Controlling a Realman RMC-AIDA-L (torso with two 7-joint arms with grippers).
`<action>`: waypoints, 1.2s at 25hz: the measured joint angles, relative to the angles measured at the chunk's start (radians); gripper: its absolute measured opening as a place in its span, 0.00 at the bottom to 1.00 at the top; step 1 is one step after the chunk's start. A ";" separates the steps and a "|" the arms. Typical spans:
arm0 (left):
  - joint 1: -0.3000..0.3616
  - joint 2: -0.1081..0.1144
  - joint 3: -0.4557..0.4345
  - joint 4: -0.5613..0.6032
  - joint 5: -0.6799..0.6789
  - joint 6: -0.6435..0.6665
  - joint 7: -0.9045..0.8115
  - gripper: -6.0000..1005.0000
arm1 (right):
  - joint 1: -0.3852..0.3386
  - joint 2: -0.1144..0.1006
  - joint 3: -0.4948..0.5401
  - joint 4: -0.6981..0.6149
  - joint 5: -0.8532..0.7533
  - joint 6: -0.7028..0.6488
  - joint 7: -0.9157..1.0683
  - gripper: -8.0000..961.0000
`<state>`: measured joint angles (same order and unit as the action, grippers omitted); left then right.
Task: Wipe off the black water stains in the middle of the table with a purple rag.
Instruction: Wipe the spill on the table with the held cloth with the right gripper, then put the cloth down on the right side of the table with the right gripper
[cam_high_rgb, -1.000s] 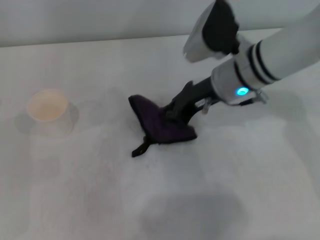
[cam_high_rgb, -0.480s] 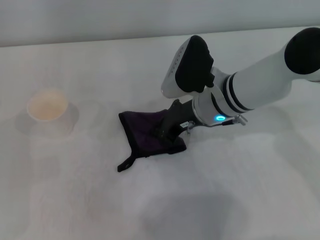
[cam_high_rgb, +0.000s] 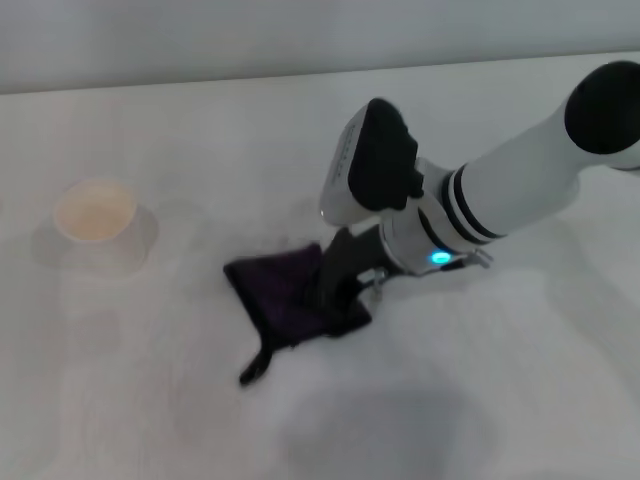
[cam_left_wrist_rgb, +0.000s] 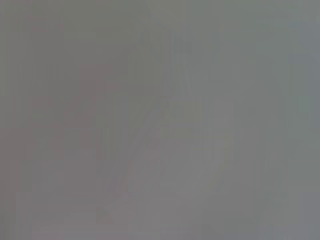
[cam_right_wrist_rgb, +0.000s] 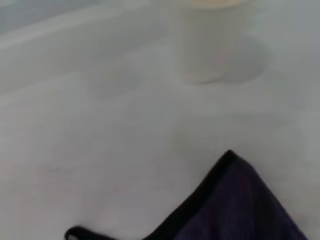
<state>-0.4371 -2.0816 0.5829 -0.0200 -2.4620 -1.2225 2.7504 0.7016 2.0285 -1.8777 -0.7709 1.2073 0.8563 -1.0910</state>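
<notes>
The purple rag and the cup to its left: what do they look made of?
The purple rag, under the right gripper: soft woven cloth, matte, judging by its folds and darker sewn edge. The cup: probably paper, white and matte, though thin plastic is possible.

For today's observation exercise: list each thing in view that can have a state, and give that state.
purple rag: lying crumpled on the table, pressed down by the right gripper, strip tail trailing toward the robot.
black water stains: not visible.
paper cup: upright, apart from the rag.
left gripper: not in view.
</notes>
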 joint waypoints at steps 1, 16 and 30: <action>0.000 0.000 0.000 0.000 0.000 0.000 0.000 0.87 | -0.004 0.000 -0.001 0.005 0.000 -0.041 0.000 0.09; -0.001 0.000 0.000 0.000 0.000 -0.007 0.000 0.87 | -0.025 -0.003 0.034 0.008 -0.002 -0.075 0.000 0.10; 0.002 0.001 0.000 0.008 0.000 -0.008 0.000 0.87 | -0.088 -0.017 0.252 0.019 -0.129 -0.116 -0.001 0.12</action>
<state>-0.4353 -2.0807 0.5829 -0.0124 -2.4620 -1.2305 2.7504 0.6134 2.0113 -1.6254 -0.7522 1.0786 0.7406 -1.0923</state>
